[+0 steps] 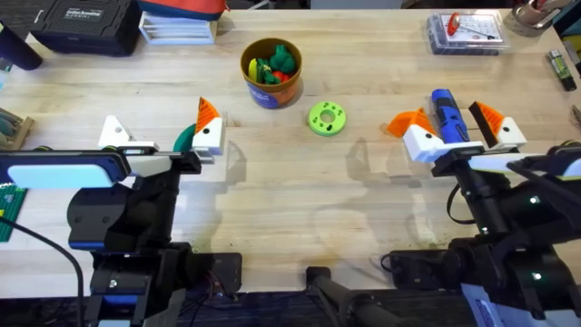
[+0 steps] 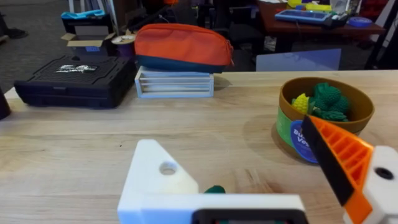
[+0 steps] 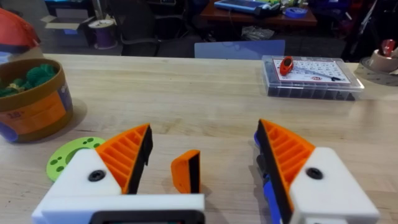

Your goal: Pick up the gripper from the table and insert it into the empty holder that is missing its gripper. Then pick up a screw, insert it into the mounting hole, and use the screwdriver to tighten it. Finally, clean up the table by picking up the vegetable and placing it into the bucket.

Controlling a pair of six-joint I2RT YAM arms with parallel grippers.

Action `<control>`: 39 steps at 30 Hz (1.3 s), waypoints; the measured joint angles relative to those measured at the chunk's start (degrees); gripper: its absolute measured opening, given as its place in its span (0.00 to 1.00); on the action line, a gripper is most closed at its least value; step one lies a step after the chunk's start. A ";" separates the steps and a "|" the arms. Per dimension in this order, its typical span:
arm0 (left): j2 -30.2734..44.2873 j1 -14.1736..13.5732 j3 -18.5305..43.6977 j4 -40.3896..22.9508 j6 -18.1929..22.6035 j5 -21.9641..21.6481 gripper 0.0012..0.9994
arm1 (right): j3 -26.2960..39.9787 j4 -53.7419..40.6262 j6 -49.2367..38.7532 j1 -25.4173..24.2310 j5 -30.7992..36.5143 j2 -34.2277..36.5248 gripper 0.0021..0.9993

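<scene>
Both grippers stand spread: the left gripper (image 1: 162,136) lacks one orange pad (bare white holder (image 1: 113,133)); the right gripper (image 1: 458,127) straddles the blue screwdriver (image 1: 446,113), loose orange gripper (image 3: 186,171) on the table between its fingers.

A robotics lab or workshop: a wooden tabletop (image 1: 300,182), a screw organiser box (image 3: 311,78), a black equipment case (image 2: 78,78), cluttered desks (image 3: 261,9) behind.

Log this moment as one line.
left gripper open, vegetable on table beside it | right gripper open, gripper on table ahead | holder empty | screwdriver on table | vegetable outside bucket
</scene>
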 joint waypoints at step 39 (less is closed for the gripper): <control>69.02 0.00 52.57 -52.49 3.68 -9.07 0.47 | 43.45 -40.59 5.38 0.00 -1.22 29.20 0.99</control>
